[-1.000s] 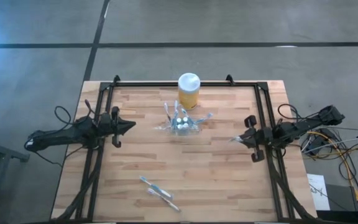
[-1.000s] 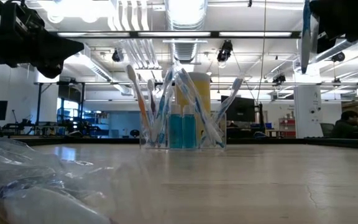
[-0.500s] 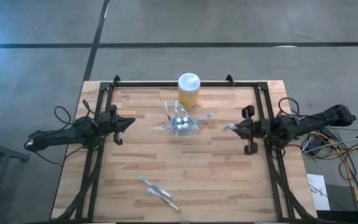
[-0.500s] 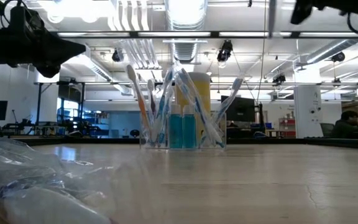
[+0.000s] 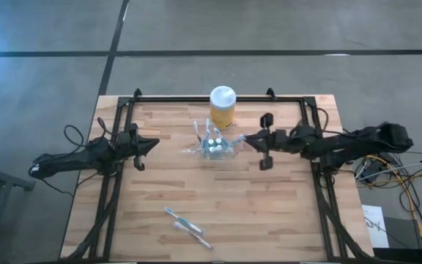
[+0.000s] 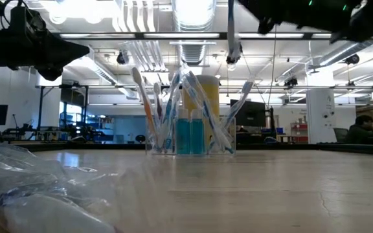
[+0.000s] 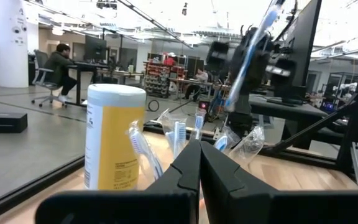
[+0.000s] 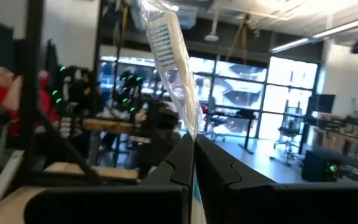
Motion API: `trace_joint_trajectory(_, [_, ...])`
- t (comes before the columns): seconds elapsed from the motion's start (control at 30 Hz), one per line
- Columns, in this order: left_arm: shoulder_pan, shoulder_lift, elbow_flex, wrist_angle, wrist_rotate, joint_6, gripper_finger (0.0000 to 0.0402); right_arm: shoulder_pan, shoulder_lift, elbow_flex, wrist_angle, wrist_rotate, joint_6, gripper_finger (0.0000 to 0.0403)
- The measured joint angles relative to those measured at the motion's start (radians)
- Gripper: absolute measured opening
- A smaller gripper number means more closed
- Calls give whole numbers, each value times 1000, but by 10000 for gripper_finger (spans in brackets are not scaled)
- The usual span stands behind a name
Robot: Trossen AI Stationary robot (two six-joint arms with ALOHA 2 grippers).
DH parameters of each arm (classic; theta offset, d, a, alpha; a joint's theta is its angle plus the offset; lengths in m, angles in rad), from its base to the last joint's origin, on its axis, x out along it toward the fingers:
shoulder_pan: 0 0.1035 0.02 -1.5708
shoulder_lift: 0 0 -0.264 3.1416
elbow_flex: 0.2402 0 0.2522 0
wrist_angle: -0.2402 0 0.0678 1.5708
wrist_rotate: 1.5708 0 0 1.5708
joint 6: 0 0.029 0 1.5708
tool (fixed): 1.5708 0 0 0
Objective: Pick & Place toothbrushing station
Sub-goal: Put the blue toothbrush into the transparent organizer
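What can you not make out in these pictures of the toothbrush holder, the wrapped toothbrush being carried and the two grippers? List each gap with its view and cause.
- Holder, high view: too small to count its brushes.
- Yellow jar, low view: lower part hidden behind the holder.
- Wrapped toothbrush, right wrist view: handle end hidden between the right gripper fingers; top cut by the edge.
- Loose packets, low view: blurred, contents unreadable.
- Left gripper, low view: arm cut by the edge.

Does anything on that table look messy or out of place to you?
Yes. Two wrapped toothbrushes lie loose near the table's front edge, far from the clear holder where the rest stand splayed at angles. The right claw, shut on another wrapped toothbrush, hangs beside the holder.
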Motion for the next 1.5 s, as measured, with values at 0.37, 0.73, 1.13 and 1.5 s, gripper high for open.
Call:
trace_joint_trajectory(0.37, [0, 0, 0, -3, 0, 0, 7, -101, 373, -140, 575, -17, 159, 8])
trace_joint_trajectory(0.73, [0, 2, 0, -3, 0, -24, 7, -101, 614, -95, 598, 116, 156, 8])
trace_joint_trajectory(1.13, [0, 2, 0, -5, 0, -25, 7, -99, 821, -56, 599, 165, 177, 8])
trace_joint_trajectory(1.5, [0, 2, 0, -11, 0, -24, 7, -98, 863, -56, 595, 164, 181, 8])
